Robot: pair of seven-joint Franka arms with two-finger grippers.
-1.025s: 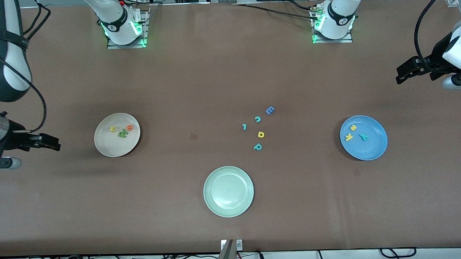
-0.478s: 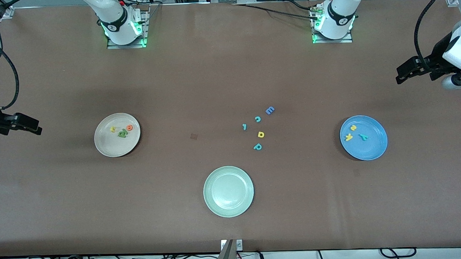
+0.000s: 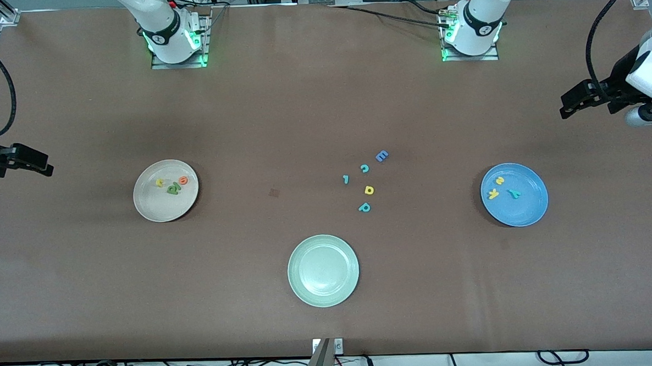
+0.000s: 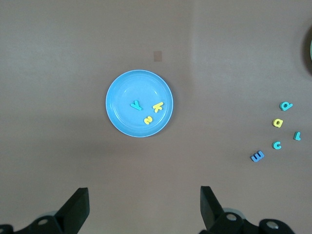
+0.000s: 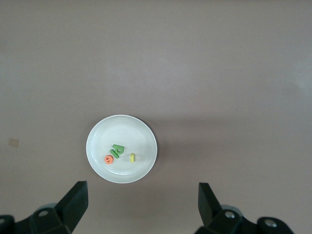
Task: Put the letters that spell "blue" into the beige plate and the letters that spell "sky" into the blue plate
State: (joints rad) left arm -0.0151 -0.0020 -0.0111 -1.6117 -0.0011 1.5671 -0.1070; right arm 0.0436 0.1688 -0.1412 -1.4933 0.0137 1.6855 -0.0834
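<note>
Sorted, apparently: the yellow, orange and green foam "blue" letters point(image 3: 172, 185) lie in the round beige plate point(image 3: 153, 204); the "sky" letters point(image 3: 502, 189) lie in the bright blue plate point(image 3: 528, 210), toward the left arm's end. Left gripper point(image 3: 570, 106) and right gripper point(image 3: 31, 163) hover at the table's ends, jaws spread, empty.

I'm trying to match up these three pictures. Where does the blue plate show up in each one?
Front view: the blue plate lies toward the left arm's end of the table, holding three small letters.
Left wrist view: the same plate sits mid-picture, above the open left gripper.
Right wrist view: not in it; only the beige plate shows.
Shared landmark: the loose letters, in the front and left wrist views.
</note>
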